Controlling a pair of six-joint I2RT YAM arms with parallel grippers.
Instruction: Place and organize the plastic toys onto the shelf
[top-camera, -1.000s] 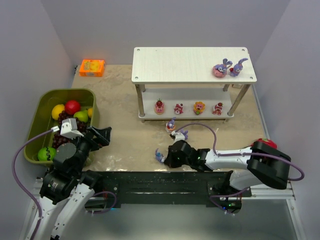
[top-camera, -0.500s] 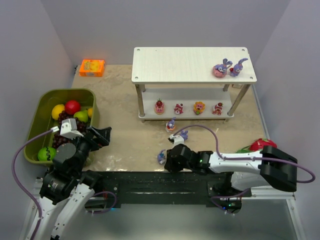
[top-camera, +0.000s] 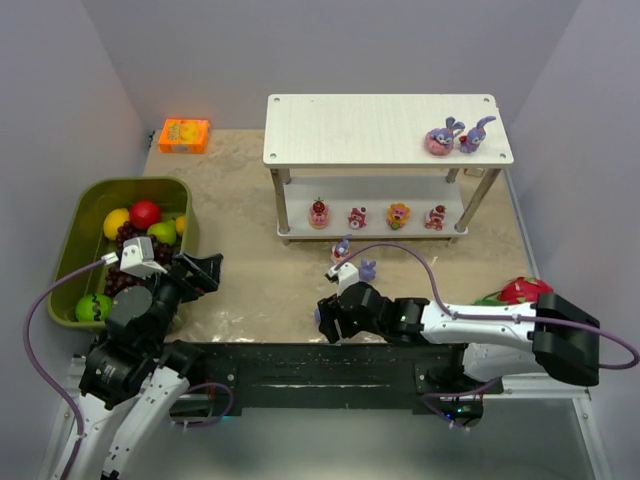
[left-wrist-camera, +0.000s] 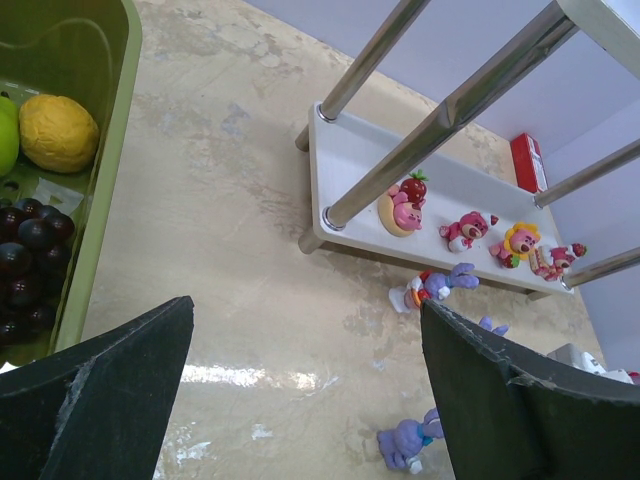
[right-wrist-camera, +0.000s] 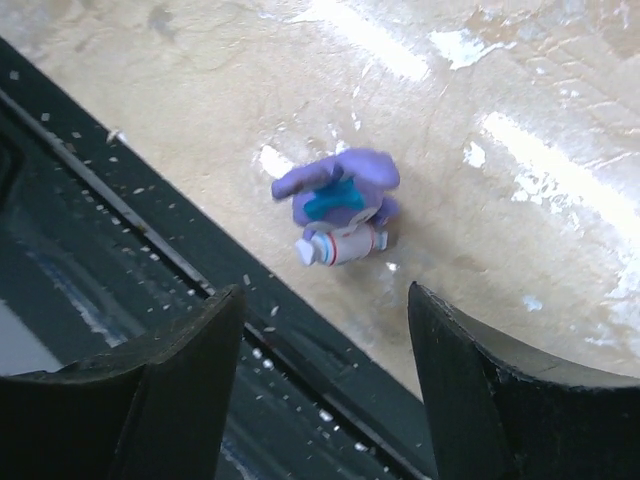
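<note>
Hovering low in front of the shelf (top-camera: 370, 130), toward its left end and well apart from it, the right gripper (top-camera: 325, 318) has its fingers spread wide, touching nothing. In the right wrist view a purple bunny (right-wrist-camera: 340, 212) sits on the table (top-camera: 240, 200) in the gap between them, close to the dark rail at the table's near edge; whether it stands or lies on its side is hard to tell. Two more bunnies (top-camera: 342, 247) (top-camera: 367, 268) rest on the table between that one and the shelf's lower board, the nearer just in front of the board. On the shelf's top board, at its right end, two bunnies (top-camera: 442, 137) (top-camera: 477, 133) stand side by side, one on a pink base. Four small cake figures (top-camera: 319, 213) (top-camera: 357, 216) (top-camera: 398, 215) (top-camera: 436, 216) stand in a row along the lower board. Far to the shelf's left, the left gripper (top-camera: 205, 270) hangs with its fingers parted and nothing between them, beside a green bin (top-camera: 75, 240) holding fruit. An orange box (top-camera: 184, 134) lies left of the shelf's back corner.
</note>
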